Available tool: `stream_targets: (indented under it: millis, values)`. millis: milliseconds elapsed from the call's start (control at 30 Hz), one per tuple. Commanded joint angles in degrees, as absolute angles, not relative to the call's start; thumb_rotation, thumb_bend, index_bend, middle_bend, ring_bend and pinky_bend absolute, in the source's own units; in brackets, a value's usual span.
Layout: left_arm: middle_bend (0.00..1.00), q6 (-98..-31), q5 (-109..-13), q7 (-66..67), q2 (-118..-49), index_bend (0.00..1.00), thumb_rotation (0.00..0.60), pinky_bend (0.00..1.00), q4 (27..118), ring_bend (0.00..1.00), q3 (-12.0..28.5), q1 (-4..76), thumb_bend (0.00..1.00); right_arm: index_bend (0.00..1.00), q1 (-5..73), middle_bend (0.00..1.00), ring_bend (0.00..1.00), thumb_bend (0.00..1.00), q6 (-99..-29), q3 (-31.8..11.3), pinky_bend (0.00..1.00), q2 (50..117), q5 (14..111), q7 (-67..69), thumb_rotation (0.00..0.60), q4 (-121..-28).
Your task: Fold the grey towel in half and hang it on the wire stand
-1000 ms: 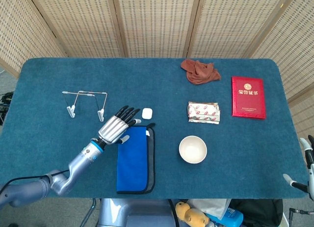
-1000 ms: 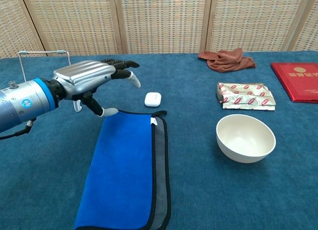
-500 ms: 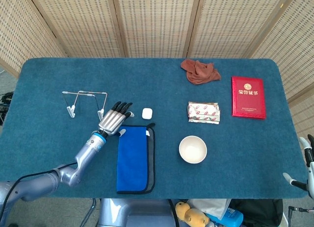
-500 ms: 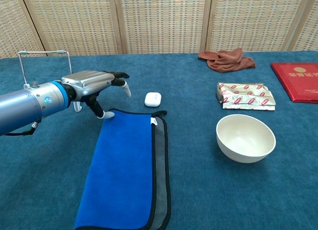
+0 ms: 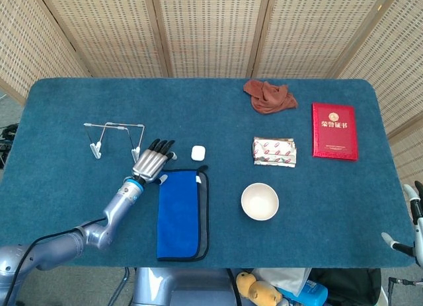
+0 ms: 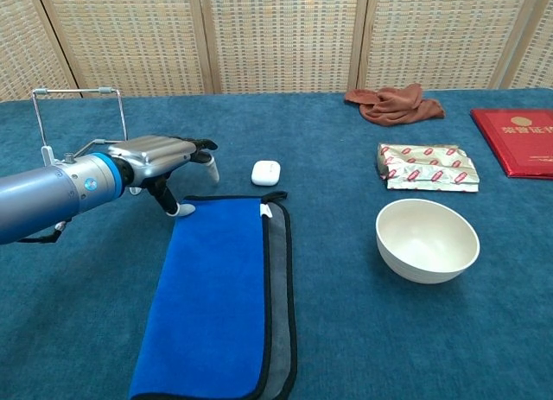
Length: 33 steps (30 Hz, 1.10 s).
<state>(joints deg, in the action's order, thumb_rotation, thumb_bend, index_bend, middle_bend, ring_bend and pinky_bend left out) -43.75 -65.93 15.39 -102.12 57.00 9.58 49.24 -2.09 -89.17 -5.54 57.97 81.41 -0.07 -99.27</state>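
The towel (image 5: pixel 180 213) lies folded lengthwise near the table's front edge, blue side up with a grey layer showing along its right edge (image 6: pixel 281 288). The wire stand (image 5: pixel 114 137) stands upright to the left of it, further back. My left hand (image 5: pixel 151 164) hovers low, palm down, at the towel's far left corner, between towel and stand. Its fingers are spread and hold nothing; in the chest view the left hand (image 6: pixel 160 154) has its thumb tip down at the towel's edge. Only a sliver of my right hand (image 5: pixel 415 217) shows at the right edge of the head view.
A small white case (image 5: pixel 197 152) sits just beyond the towel's far edge. To the right are a white bowl (image 5: pixel 259 201), a foil packet (image 5: pixel 274 151), a red booklet (image 5: pixel 334 131) and a crumpled brown cloth (image 5: pixel 269 96).
My left hand has dropped lower and drawn back left, from above the towel's far corner to just off its edge, closer to the stand. The towel's far edge has shifted slightly left.
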Motion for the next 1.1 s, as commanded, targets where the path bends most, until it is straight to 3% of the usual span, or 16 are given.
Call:
stream_targets:
  millis: [33,467,667,1100]
  values:
    - [0.0,-42.91,-65.43,15.71,-102.07,0.3,0.6,0.0,56.68,0.0,9.26,49.12,0.35,0.05,-2.1,0.0,0.0,0.0,-89.21,-5.58,0.0,57.95,81.35,0.01,0.6,-99.26]
    - [0.0,-39.84,-63.6,16.34,-99.98,0.34,0.6,0.0,59.13,0.0,8.56,49.18,0.38,0.05,-2.08,0.0,0.0,0.0,-89.18,-5.56,0.0,57.91,81.36,0.14,0.6,-99.19]
    - [0.0,-39.68,-63.71,16.37,-98.67,0.48,0.6,0.0,60.88,0.0,8.18,49.16,0.39,0.05,-2.06,0.0,0.0,0.0,-89.18,-5.55,0.0,57.91,81.38,0.14,0.6,-99.23]
    - [0.0,-40.04,-61.96,16.97,-97.38,0.55,0.6,0.0,63.3,0.0,8.36,49.02,0.38,0.05,-2.02,0.0,0.0,0.0,-89.08,-5.46,0.0,57.82,81.5,0.33,0.6,-99.23]
